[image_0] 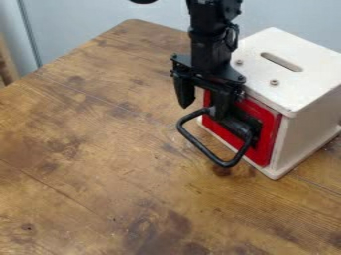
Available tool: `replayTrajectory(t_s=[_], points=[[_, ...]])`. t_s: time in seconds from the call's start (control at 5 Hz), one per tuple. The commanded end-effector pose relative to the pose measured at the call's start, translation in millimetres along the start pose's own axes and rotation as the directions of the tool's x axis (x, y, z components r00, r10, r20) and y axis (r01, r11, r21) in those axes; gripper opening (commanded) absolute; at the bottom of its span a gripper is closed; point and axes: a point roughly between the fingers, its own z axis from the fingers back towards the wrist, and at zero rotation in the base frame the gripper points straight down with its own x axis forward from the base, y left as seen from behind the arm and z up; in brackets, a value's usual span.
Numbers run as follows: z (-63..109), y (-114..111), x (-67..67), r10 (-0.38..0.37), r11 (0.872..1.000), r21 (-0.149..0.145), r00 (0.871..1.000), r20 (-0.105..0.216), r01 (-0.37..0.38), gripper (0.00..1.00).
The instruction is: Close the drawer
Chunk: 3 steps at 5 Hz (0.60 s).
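Red drawer (261,131) sat pushed into its white housing, front about flush as far as you could see.
You had a small red box-shaped drawer at the table's right side, red front panel facing left toward the open tabletop. A black plate sat on that front and a large black wire loop handle (209,144) stuck out from it, above the wood. Upper left part of the front was hidden.

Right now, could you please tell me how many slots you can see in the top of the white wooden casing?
1: a single narrow slot near the middle of the white wooden casing's top face.
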Motion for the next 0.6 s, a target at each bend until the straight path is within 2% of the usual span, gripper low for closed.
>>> replayTrajectory(t_s=[0.0, 0.2, 0.4], points=[[-16.5, 4.9, -4.9, -0.029, 1.000, -0.004, 0.998, -0.051, 0.029, 1.00], [-7.1, 11.3, -9.6, -0.052, 0.999, -0.009, 0.996, -0.068, 0.052, 1.00], [-2.7, 8.8, -12.5, -0.072, 0.997, -0.005, 0.996, -0.052, 0.072, 1.00]])
